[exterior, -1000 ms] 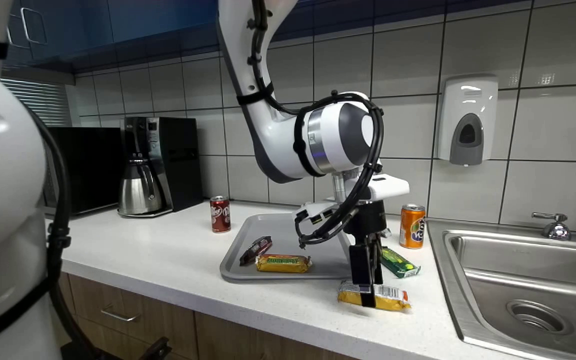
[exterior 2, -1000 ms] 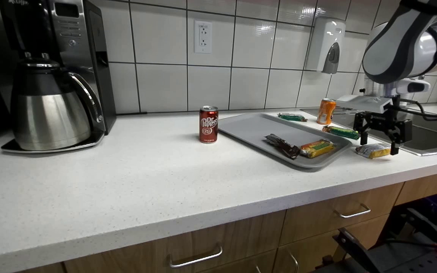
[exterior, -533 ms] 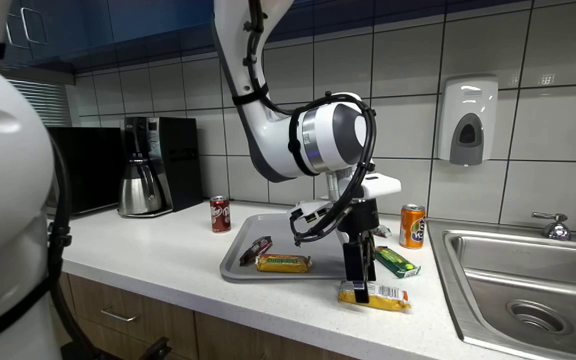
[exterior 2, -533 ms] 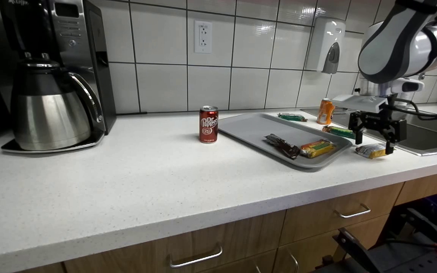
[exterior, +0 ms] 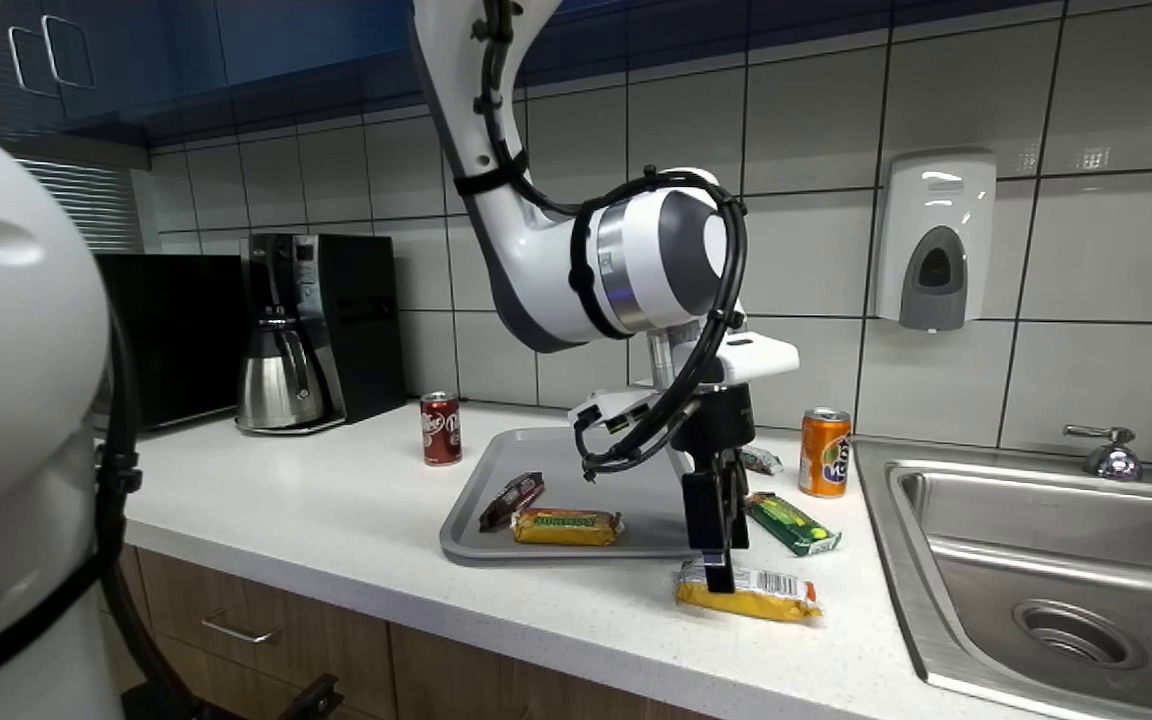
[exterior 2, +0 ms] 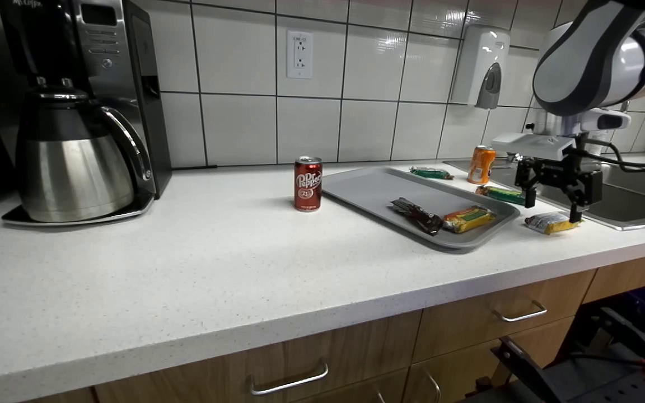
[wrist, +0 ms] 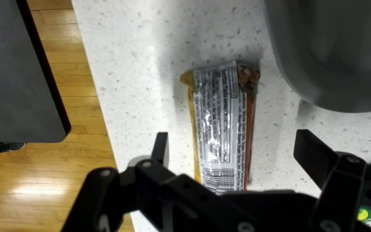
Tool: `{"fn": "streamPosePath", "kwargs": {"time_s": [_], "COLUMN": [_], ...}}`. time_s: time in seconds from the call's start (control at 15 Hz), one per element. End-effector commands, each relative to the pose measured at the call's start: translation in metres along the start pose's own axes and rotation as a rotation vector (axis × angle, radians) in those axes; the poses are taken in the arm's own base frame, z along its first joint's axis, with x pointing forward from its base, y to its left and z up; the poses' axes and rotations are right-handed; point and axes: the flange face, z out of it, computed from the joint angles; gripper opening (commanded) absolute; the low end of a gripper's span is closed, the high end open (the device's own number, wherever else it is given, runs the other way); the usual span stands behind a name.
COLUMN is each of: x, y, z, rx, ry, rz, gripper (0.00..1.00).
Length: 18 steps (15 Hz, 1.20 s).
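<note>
My gripper [wrist: 232,138] stands open, its fingers pointing down over a bar in a yellow wrapper [wrist: 221,129]. In the wrist view that bar lies between the two fingers, apart from both, barcode side up; its near end is hidden by the gripper. An exterior view shows the gripper [exterior: 721,575] in front of part of the yellow-wrapped bar [exterior: 776,595], which rests on the white counter just off the grey tray [exterior: 626,480]. On the tray lie another yellow bar [exterior: 566,527] and a dark brown bar [exterior: 513,500]. A green bar [exterior: 794,527] is close behind the gripper.
An orange can [exterior: 825,452] stands near the steel sink [exterior: 896,560] at the right. A dark red can [exterior 2: 307,183] is left of the tray, with a coffee maker [exterior 2: 76,151] farther left. Another green wrapper [exterior 2: 431,173] lies behind the tray. The counter edge runs along the front.
In both exterior views my gripper has shifted left, then risen slightly above the yellow bar. The bar, the tray and the cans have not moved. The jaws have stayed open.
</note>
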Motion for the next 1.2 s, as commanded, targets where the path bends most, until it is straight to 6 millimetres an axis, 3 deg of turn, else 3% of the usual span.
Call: {"fn": "streamPosePath", "kwargs": {"time_s": [0.0,1.13], "x": [-0.002,0.01], "y": [0.012,0.022], "z": [-0.007,-0.004], "rx": [0.02,0.046], "ry": [-0.004,0.021], "rz": [-0.012,-0.027], "gripper": [1.0,1.0]}}
